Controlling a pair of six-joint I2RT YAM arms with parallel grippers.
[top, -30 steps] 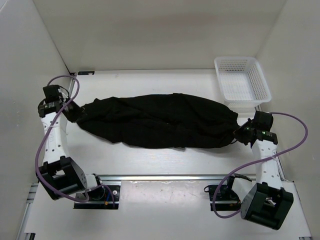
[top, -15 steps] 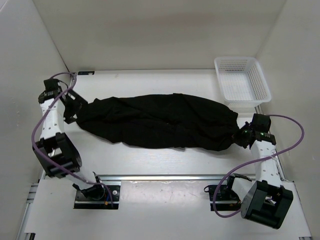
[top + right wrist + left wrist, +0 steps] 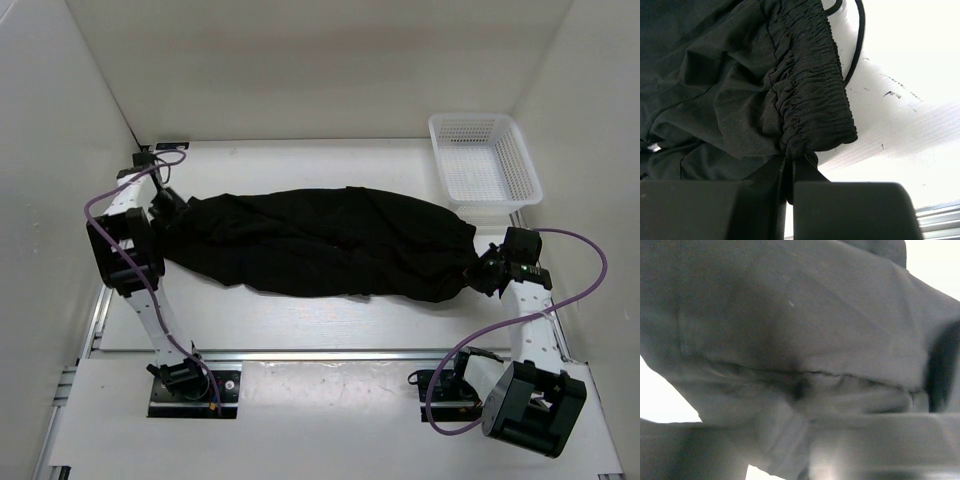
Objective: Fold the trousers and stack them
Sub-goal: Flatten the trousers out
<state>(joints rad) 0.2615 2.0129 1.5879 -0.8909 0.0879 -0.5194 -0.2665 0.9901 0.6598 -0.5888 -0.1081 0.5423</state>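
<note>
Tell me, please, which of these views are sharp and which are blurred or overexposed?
Top view: sharp and evenly lit, though the trousers read as a dark mass with faint folds. Left wrist view: heavily blurred, the trousers too close and greyed, corners blown white. Right wrist view: the waistband crisp, the table beside it overexposed.

White table [image 3: 300,165]: black trousers [image 3: 320,240] lie stretched L-R across mid; white mesh basket [image 3: 485,160] sits far-R corner, near their R end.
</note>
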